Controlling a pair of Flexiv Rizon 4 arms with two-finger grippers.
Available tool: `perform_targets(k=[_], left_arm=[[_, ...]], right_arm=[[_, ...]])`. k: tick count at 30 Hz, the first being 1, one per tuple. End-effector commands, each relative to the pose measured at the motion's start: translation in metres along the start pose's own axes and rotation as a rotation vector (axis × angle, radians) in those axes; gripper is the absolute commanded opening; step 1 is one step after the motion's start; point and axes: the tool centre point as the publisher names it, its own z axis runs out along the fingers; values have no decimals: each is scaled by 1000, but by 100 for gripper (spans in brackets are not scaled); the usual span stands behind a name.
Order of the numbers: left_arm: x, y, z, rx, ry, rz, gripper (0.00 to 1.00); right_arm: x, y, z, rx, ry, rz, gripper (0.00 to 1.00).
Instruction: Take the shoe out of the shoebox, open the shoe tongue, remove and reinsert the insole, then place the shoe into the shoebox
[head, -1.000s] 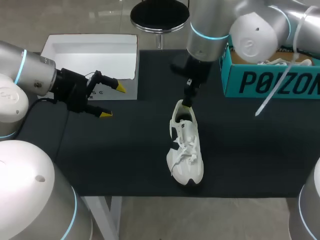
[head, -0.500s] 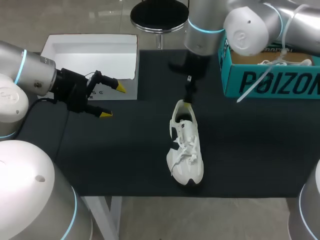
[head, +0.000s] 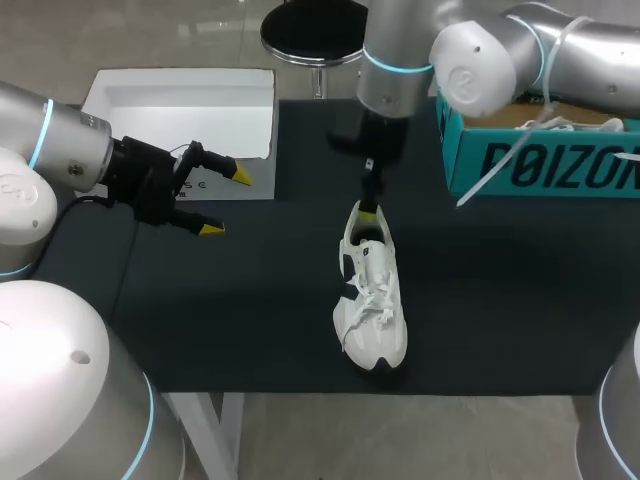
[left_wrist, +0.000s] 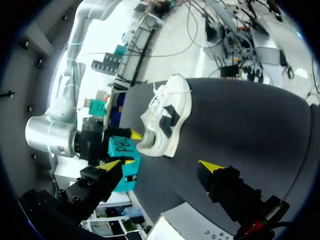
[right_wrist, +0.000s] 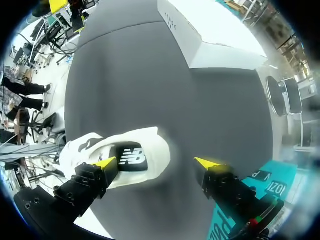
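Left claw (head: 224, 201): released, yellow tips spread, grasping nothing. It hangs over the left part of the dark surface (head: 500, 280), just in front of the white box (head: 180, 105) and well apart from the shoe. Likely parked there to leave the other arm room, fingers pointed toward the shoe, ready to help.

White box: open side up at the far-left corner, nothing visible inside.

Shoe (head: 371, 295): white sneaker, out of any box, sole down near the middle of the surface. Toe toward the near edge, heel toward the far edge. Laces tied, tongue not yet lifted. The heel faces the right arm, so the opening is reachable from above.

Right claw (right_wrist: 155, 163): released, at the heel. In the right wrist view one finger hangs over the shoe's opening and the other outside past the heel collar. Whether either touches, I cannot tell. Judged: set to pinch the collar and steady the shoe for the tongue step.

Teal shoebox (head: 540, 160): far right, open.
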Motion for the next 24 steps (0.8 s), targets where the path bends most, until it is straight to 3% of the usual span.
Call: perform_targets(k=[1, 18, 20, 21, 22, 24], left_arm=[[0, 0, 1, -3, 3, 0, 100], [0, 0, 1, -3, 3, 0, 100], [0, 0, 1, -3, 3, 0, 100], [0, 0, 1, -3, 3, 0, 100], [0, 0, 1, -3, 3, 0, 100], [0, 0, 1, -3, 3, 0, 100]], right_arm=[[-2, 1, 10, -5, 9, -4, 100], [-1, 1, 34, 1, 51, -25, 100], [0, 1, 39, 1, 59, -24, 85], [1, 1, 39, 2, 60, -24, 60], [1, 1, 40, 2, 62, -23, 48], [2, 0, 43, 3, 65, -22, 41]])
